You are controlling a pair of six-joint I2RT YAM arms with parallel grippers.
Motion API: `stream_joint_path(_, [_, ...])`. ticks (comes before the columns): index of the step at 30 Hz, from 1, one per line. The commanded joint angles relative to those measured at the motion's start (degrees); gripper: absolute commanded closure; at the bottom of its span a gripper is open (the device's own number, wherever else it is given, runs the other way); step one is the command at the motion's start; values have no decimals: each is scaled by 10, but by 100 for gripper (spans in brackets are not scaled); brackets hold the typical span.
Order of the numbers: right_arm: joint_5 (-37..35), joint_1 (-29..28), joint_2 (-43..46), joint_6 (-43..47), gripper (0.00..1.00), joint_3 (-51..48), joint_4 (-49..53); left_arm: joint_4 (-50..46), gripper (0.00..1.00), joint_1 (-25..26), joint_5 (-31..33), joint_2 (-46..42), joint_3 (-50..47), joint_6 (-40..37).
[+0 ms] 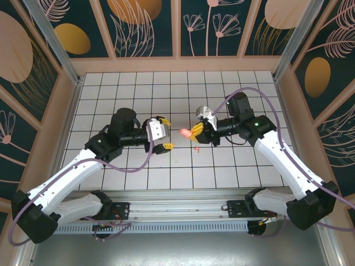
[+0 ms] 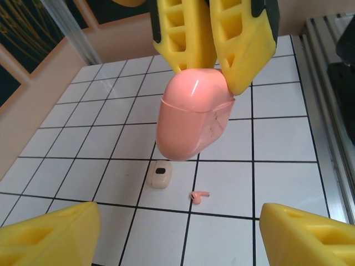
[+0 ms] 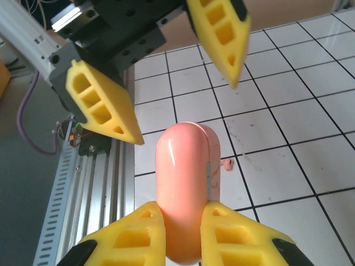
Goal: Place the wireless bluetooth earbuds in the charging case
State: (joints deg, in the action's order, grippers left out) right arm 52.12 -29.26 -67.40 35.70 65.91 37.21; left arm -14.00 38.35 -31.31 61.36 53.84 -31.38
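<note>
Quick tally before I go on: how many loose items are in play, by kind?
Charging case: 1, gripped in the right hand, off the table
Earbuds lying on the table: 1, a pink stemmed one
Total: 2

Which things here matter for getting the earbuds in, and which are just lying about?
Job:
charging case, held by right gripper
stemmed earbud on the tiles
open left gripper

Just there:
purple cables
mounting rail
</note>
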Motion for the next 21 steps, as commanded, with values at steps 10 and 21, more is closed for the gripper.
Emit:
stream_joint_path(10, [-3, -50, -55, 147, 92, 55, 72, -64, 38, -1, -70, 31, 55, -99])
stream_joint_path(21, [3, -57, -56, 169, 93, 62, 61, -82, 53, 0, -107, 43, 59, -105])
